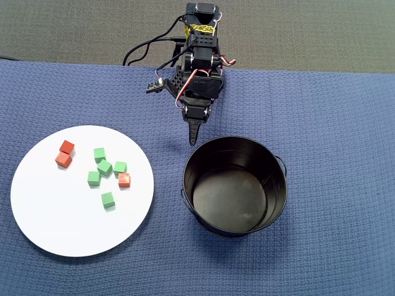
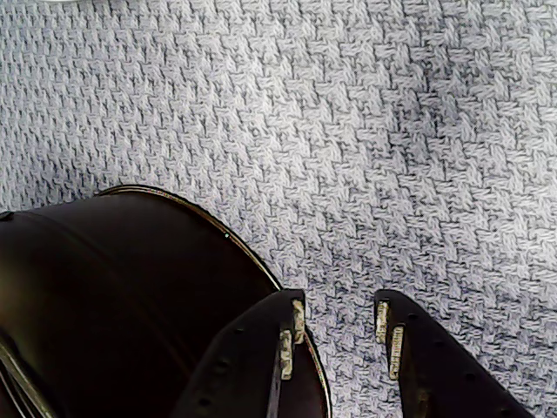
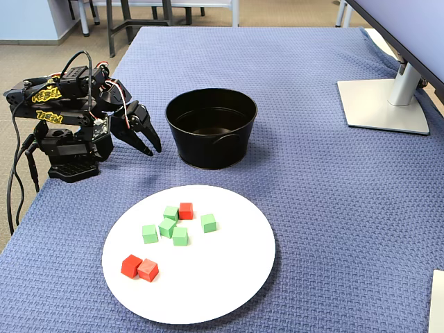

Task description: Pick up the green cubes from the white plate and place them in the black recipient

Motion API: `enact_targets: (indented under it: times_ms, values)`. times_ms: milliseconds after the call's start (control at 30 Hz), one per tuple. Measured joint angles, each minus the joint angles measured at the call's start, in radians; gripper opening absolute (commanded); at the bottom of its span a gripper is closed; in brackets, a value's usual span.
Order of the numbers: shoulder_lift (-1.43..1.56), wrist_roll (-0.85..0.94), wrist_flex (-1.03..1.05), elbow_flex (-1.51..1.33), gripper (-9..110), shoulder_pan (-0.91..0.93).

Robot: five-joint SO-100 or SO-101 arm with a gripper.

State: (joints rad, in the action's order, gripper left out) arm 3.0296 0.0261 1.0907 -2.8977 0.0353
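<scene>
Beside upright black recipient (image 1: 235, 185), empty parted jaws.

I've got the overhead view looking straight down, black recipient (image 1: 234, 186) centre, arm base at its top edge. My fixed view sits off the tabletop's side, angled down, arm left of the recipient (image 3: 211, 127). Wrist view rides close behind the pincer (image 2: 338, 331), recipient rim (image 2: 200, 218) alongside. All share that recipient.

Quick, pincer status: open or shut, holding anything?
Pincer: open, holding nothing, fingertips apart over the blue cloth beside the black bucket.
</scene>
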Motion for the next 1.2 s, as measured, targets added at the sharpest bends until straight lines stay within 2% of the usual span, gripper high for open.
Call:
enact_targets:
  times_ms: [167,600,700,933,1200]
  values:
    - [-0.089,0.081,0.058,0.097,8,0.0]
    - [-0.16,0.092,0.075,0.16,9,0.023]
    - [-0.247,0.117,0.063,0.221,14,0.071]
    - [-0.606,0.39,0.054,0.485,15,0.252]
    - [-0.943,0.923,-0.025,0.681,17,0.495]
